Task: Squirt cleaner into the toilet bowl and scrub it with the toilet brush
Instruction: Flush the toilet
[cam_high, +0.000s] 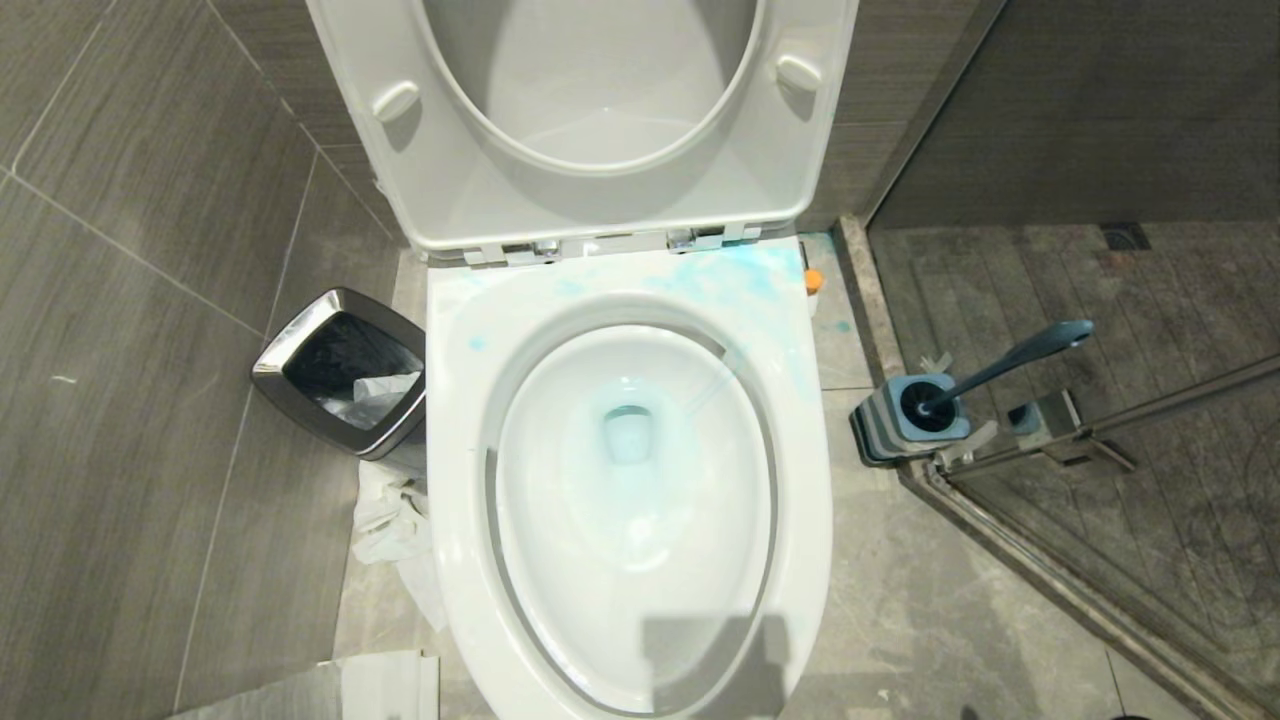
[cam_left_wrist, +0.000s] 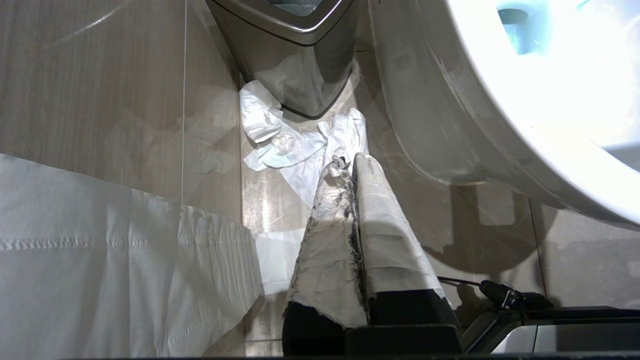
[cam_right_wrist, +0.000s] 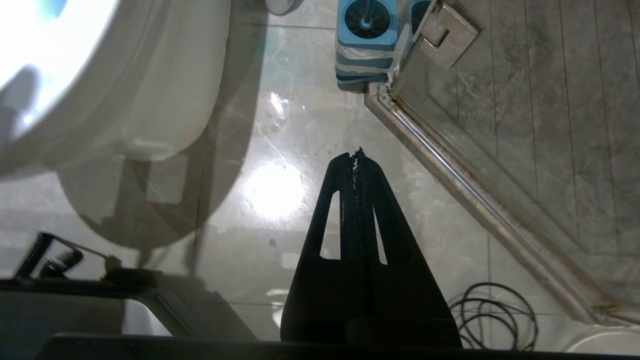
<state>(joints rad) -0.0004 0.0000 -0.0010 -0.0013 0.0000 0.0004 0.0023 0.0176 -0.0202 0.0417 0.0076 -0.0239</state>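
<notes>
The white toilet bowl (cam_high: 462, 430) fills the middle of the head view, seat and lid raised. Its water (cam_high: 628, 434) is tinted blue, and blue smears (cam_high: 745, 272) mark the back of the rim. The toilet brush (cam_high: 1012, 360) stands in its blue-grey holder (cam_high: 900, 420) on the floor to the right of the bowl. No cleaner bottle shows clearly. Neither gripper is in the head view. My left gripper (cam_left_wrist: 348, 160), its fingers wrapped in white, is shut and empty, low beside the bowl (cam_left_wrist: 500, 115). My right gripper (cam_right_wrist: 356, 154) is shut and empty above the floor, short of the holder (cam_right_wrist: 366, 47).
A steel waste bin (cam_high: 340, 372) stands left of the bowl with crumpled paper (cam_high: 392, 520) on the floor beside it. A glass shower door on a metal hinge (cam_high: 1055, 418) and a raised threshold (cam_high: 1050, 570) run along the right. A small orange thing (cam_high: 813, 280) sits behind the bowl. A cable coil (cam_right_wrist: 495, 315) lies on the floor.
</notes>
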